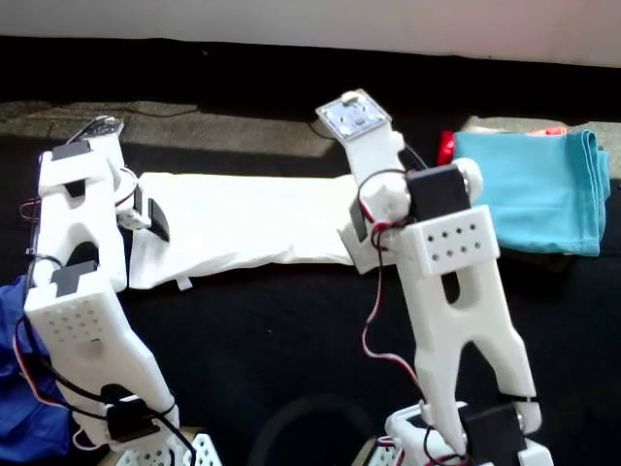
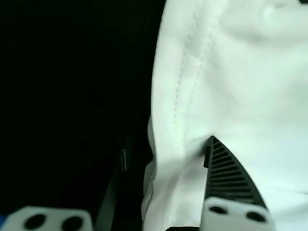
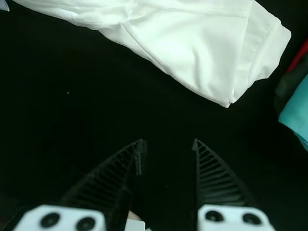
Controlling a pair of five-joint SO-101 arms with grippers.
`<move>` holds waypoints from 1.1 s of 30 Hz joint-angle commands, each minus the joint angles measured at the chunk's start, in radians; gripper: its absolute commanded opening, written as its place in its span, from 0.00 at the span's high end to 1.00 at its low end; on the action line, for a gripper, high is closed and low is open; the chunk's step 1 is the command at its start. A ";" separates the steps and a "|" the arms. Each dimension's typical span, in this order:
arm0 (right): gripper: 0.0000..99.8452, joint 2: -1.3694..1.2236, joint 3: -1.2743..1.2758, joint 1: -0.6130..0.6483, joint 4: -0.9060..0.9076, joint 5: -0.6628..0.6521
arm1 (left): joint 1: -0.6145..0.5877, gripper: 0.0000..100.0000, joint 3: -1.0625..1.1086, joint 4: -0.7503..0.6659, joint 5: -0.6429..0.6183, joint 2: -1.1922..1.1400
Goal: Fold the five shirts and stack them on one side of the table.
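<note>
The left jaws are spread and straddle the stitched edge of the white shirt (image 2: 231, 86). 1 tip rests on the cloth and the other is just off the edge, over the black bench (image 1: 291, 330). The fabric lies loose between them, with no pinch to be seen.

The white shirt, folded to a long strip, runs across the bench from the left jaws toward the right jaws. Its far end sits beside the right arm's wrist.

The right jaws are also spread and hold nothing, with bare black bench between their 2 tips. The rounded, folded end of the white shirt lies just ahead of those tips, apart from them.

The teal shirt (image 1: 539, 189) lies folded beyond that end, on the side of the right jaws away from the left arm and well apart from the left jaws. A small red thing (image 1: 446, 148) touches its near edge.

Dark blue cloth (image 1: 19, 388) is bunched behind the left jaws, beside that arm's base.
</note>
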State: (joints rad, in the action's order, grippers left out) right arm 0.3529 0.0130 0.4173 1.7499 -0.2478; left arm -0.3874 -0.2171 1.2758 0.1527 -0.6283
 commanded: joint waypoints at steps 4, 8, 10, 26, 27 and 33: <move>0.85 0.262 0.280 0.001 -0.116 -0.012 | 0.099 0.76 -0.183 0.161 -0.012 -0.124; 0.85 0.354 0.415 -0.001 -0.191 -0.012 | 0.122 0.80 -0.260 0.239 -0.009 -0.151; 0.85 0.389 0.463 -0.008 -0.220 -0.012 | 0.127 0.89 -0.288 0.261 -0.008 -0.170; 0.85 0.541 1.001 -0.272 -0.576 -0.014 | -0.137 0.99 -0.645 0.465 0.110 -0.223; 0.85 0.552 1.056 -0.272 -0.618 -0.014 | -0.142 0.99 -0.670 0.483 0.110 -0.223; 0.85 0.599 1.372 -0.292 -0.912 -0.009 | -0.097 0.99 -0.647 0.494 0.103 -0.188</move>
State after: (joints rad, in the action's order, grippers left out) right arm 0.9206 1.2727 0.1534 0.9705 -0.2539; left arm -0.5132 -0.8569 1.7561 0.2555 -0.8600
